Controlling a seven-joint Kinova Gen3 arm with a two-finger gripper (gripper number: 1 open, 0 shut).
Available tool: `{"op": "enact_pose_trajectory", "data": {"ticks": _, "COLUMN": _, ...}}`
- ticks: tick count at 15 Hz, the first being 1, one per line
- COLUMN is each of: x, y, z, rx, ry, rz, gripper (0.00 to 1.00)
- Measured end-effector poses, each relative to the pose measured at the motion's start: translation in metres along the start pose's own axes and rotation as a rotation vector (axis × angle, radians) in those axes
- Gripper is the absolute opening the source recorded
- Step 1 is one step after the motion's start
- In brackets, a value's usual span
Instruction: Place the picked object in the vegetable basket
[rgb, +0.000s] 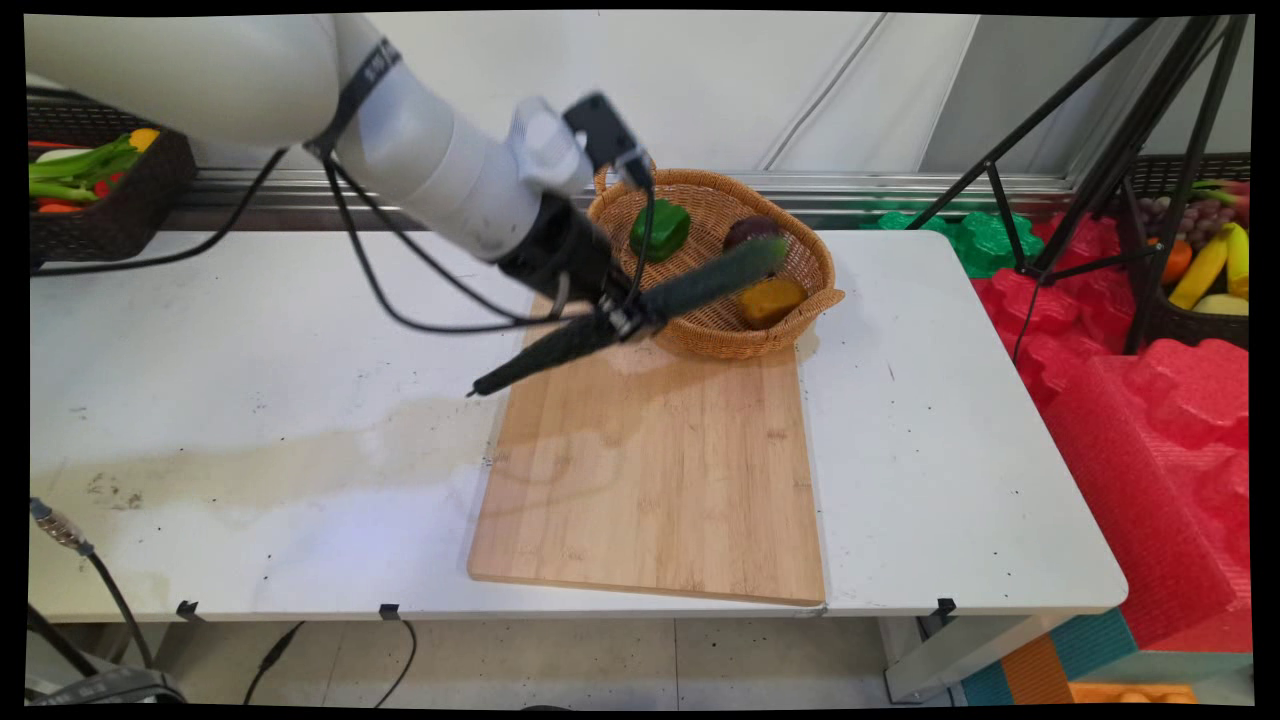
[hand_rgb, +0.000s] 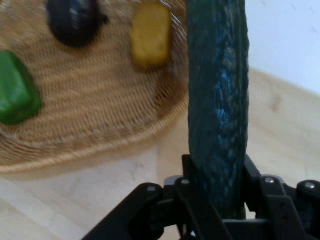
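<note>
Claw (rgb: 628, 318) around cucumber (rgb: 700, 283), above board (rgb: 660, 480).

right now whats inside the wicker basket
In the wicker basket lie a green pepper, a dark purple piece and a yellow piece. The cucumber held in the gripper crosses its front, hiding part of the floor.

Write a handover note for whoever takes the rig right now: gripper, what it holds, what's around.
Gripper: shut on the long dark green cucumber, gripped near its middle, held in the air above the far edge of the bamboo cutting board.
One end of the cucumber reaches over the round woven wicker basket.
In the basket: green bell pepper, dark purple vegetable, yellow-orange block.
Basket sits at the board's far edge on the white table.
</note>
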Motion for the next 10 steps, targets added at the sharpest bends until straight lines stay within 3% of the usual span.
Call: {"op": "enact_pose_trajectory", "data": {"ticks": 10, "x": 0.051, "y": -0.041, "z": 0.012, "rx": 0.176, "ry": 0.098, "rz": -0.267, "gripper": 0.00}}
